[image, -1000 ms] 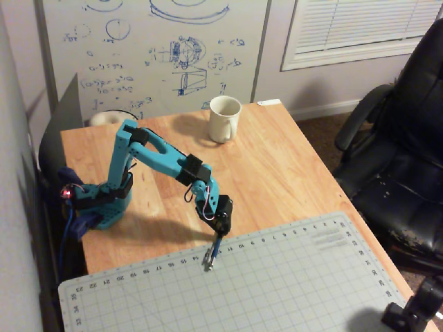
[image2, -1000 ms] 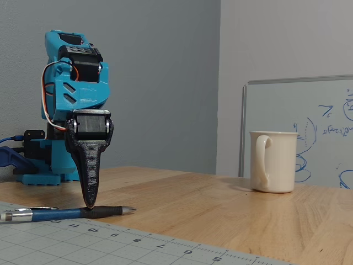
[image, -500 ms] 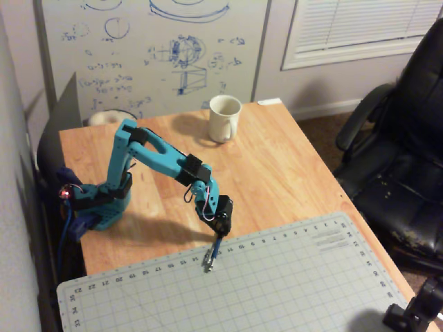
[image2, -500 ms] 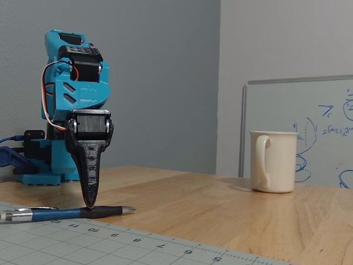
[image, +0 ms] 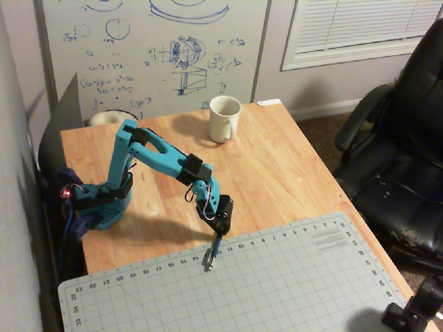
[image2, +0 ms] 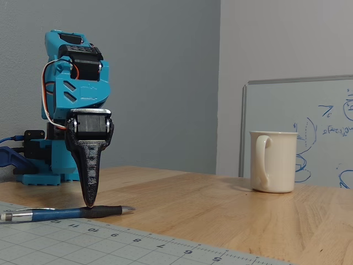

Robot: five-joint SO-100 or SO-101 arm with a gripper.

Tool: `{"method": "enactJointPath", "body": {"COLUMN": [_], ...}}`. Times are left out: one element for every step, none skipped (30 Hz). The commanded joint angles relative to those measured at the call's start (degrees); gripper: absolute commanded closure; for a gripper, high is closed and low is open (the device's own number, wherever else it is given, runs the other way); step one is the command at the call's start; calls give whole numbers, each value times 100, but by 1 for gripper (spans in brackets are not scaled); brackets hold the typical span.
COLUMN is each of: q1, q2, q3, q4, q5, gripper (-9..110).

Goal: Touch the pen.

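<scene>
The pen [image2: 66, 212] lies flat on the far edge of the cutting mat [image2: 83, 243], with a dark blue barrel, a black grip and a silvery tip pointing right in the fixed view. My gripper [image2: 90, 203] points down at a slant, its jaws together, and its tip rests on the pen's grip section. In the overhead view the gripper [image: 208, 261] reaches down to the mat's [image: 277, 283] top edge. There only a thin sliver of the pen [image: 206, 267] shows under the fingertips.
A cream mug [image: 224, 118] [image2: 273, 161] stands at the far side of the wooden table [image: 277, 166]. The blue arm base [image: 104, 200] sits at the table's left. A black office chair [image: 394, 152] stands to the right, and a whiteboard [image: 152, 48] leans behind.
</scene>
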Motion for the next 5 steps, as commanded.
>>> {"method": "enactJointPath", "body": {"q1": [-18, -18, -26, -26, -26], "q2": [88, 88, 88, 88, 88], "q3": [-431, -431, -431, -431, -431], "q4": [-18, -18, -18, -18, -26], "q5": [-35, -35, -35, -35, -35], "gripper": [101, 101, 101, 101, 101]}}
